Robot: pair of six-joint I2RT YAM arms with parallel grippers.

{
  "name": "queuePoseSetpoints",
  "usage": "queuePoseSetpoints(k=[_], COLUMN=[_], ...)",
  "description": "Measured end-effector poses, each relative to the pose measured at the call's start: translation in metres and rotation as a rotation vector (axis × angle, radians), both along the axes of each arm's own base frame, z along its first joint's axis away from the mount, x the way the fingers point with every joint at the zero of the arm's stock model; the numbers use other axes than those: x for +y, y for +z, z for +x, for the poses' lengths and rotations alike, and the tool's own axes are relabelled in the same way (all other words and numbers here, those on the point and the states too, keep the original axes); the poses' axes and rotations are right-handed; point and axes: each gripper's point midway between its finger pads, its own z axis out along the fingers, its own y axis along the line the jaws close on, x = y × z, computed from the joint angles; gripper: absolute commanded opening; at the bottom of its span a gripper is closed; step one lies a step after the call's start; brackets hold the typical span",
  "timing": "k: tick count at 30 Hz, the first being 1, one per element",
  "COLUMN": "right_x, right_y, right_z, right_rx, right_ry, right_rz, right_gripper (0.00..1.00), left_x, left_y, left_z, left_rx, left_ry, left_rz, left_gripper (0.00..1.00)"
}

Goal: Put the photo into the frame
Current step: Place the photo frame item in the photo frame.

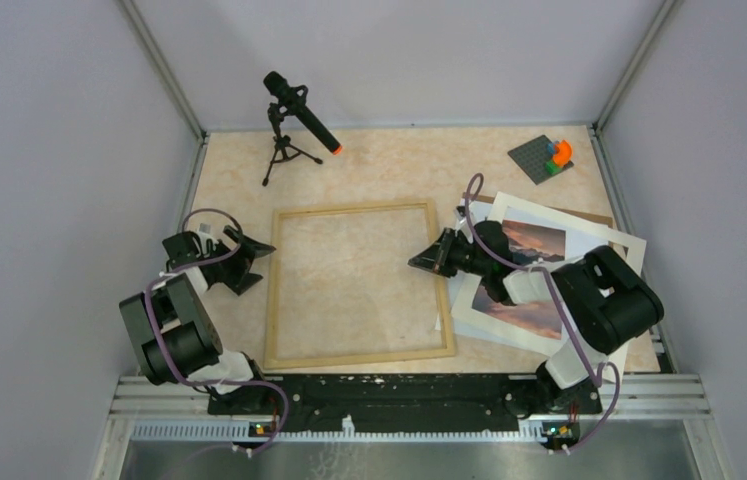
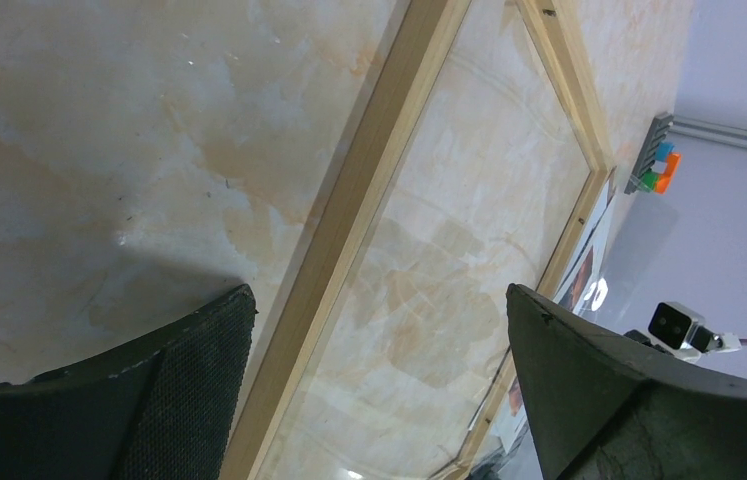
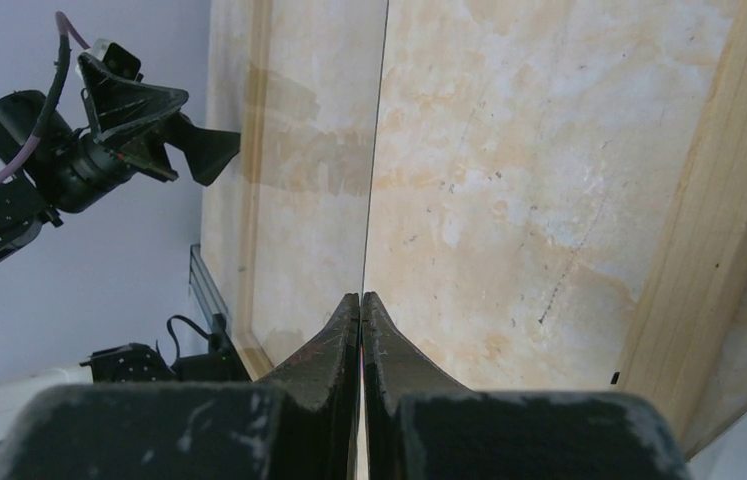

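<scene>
Sunset-landscape photo (image 1: 534, 240) on white paper, right of thin light-wood rectangular frame (image 1: 354, 357) on beige table (image 1: 399, 165), half hidden under right arm (image 1: 599, 300).
Right pincer (image 3: 361, 297) pressed shut just inside frame's right strip, near photo; thin line off its tips, seen only from right wrist, unidentifiable. Left pincer (image 2: 379, 292) spread wide at left strip, well apart from photo.

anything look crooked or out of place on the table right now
Yes. On the right, the photo, white mat and brown board lie fanned out in a tilted pile. It sits skewed against the frame and partly under the right arm. Nothing looks spilled or broken.
</scene>
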Motion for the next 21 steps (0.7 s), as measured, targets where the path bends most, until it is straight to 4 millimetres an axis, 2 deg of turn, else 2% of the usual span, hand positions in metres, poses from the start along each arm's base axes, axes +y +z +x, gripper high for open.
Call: queuePoseSetpoints(k=[13,21], right_x=[0.0,0.0], right_y=[0.011,0.011], right_z=[0.015,0.016], right_rx=[-0.05,-0.067], right_ry=[-0.001,0.011], right_rz=[-0.013,-0.024], right_gripper=[0.0,0.0], left_x=[-0.003,-0.004], left_y=[0.0,0.0], left_z=[0.001,0.002], left_rx=[-0.008,-0.009], left_ry=[-0.013,-0.016], left_rz=[0.0,-0.005], left_gripper=[0.98,0.98])
